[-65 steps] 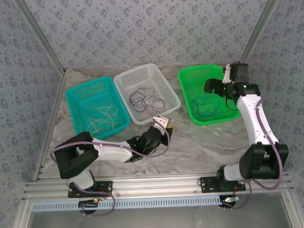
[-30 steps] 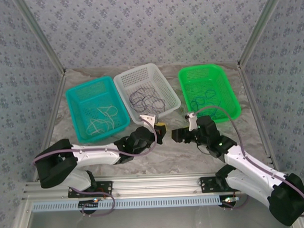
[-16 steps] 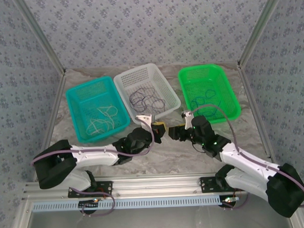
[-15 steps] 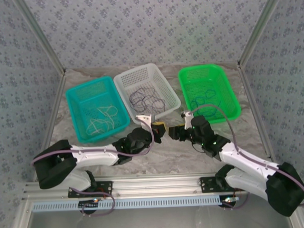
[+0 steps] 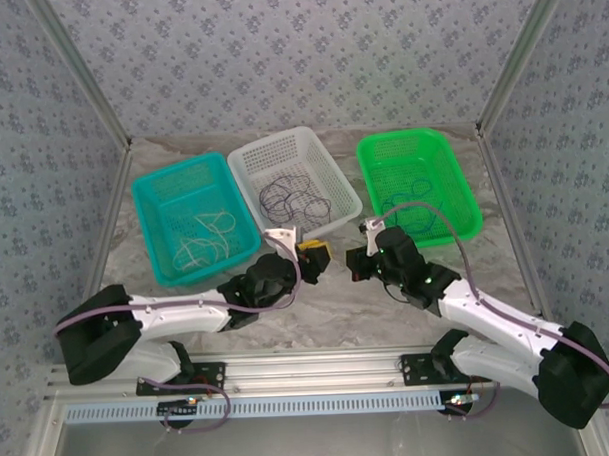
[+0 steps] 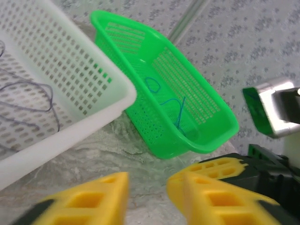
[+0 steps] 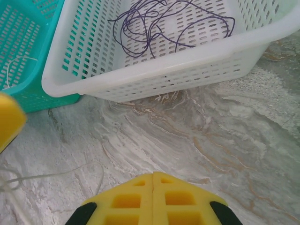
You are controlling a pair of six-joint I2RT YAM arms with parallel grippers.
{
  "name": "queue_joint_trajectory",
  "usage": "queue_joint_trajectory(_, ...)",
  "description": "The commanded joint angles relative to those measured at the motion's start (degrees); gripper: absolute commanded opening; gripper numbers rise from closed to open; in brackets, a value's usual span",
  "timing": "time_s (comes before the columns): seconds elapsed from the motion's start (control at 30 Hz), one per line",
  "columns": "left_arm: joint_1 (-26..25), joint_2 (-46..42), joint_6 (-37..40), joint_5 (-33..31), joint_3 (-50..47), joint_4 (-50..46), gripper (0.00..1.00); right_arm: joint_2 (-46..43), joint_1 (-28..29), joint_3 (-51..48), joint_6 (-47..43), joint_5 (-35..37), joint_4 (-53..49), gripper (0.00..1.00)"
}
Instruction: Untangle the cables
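Observation:
The cables lie sorted by colour. Pale whitish loops (image 5: pixel 207 241) are in the teal basket (image 5: pixel 148 188), dark purple ones (image 5: pixel 294 200) in the white basket (image 5: pixel 244 155), and blue ones (image 5: pixel 412 204) in the green basket (image 5: pixel 461 187). One more pale cable (image 7: pixel 70 172) lies on the marble and runs out of sight under my right fingers; I cannot tell if it is pinched. My right gripper (image 7: pixel 153 180) is shut, its pads pressed flat together. My left gripper (image 6: pixel 147 192) faces it close by, jaws apart with bare table between them. The two grippers (image 5: pixel 310 253) (image 5: pixel 354 264) nearly meet in front of the white basket.
The three baskets stand side by side across the back of the table. The white basket's near wall (image 7: pixel 164 70) is just beyond my right fingers. The green basket's corner (image 6: pixel 206 145) lies ahead of my left fingers. Bare marble (image 5: pixel 337 307) stretches in front of both grippers.
The right arm came down from the green basket to the table's middle and its jaws closed. The left gripper's jaws opened, and it shifted slightly left.

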Motion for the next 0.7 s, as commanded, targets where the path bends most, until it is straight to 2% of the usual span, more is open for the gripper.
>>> queue_joint_trajectory(0.0, 0.7, -3.8, 0.0, -5.0, 0.4, -10.0, 0.49, -1.1, 0.4, 5.5, -3.0, 1.5, -11.9, 0.0)
queue_joint_trajectory(0.1, 1.6, -7.8, 0.6, -8.2, 0.0, -17.4, 0.6, -2.1, 0.2, 8.1, -3.0, 1.1, -17.0, 0.0)
queue_joint_trajectory(0.2, 2.7, -13.0, 1.0, -11.1, -2.0, -21.9, 0.63, -3.0, -0.1, 9.6, -2.6, -1.1, -18.8, 0.0)
queue_joint_trajectory(0.47, 4.1, -24.8, 0.5, -10.9, -8.1, -22.3, 0.59, 0.2, 0.5, 9.9, -1.1, -4.3, -17.0, 0.0)
queue_joint_trajectory(0.5, 4.1, -25.3, 0.1, -11.0, -8.2, -23.4, 0.6, 1.8, 1.0, 9.6, -0.5, -4.4, -16.2, 0.02)
queue_joint_trajectory(0.57, 4.2, -26.0, -0.6, -11.2, -8.5, -25.0, 0.62, 5.2, 3.0, 9.3, -0.2, -4.6, -14.4, 0.21)
queue_joint_trajectory(0.67, 4.2, -27.4, -2.0, -11.7, -9.5, -27.3, 0.65, 10.5, 7.6, 10.2, -1.7, -3.4, -13.2, 0.35)
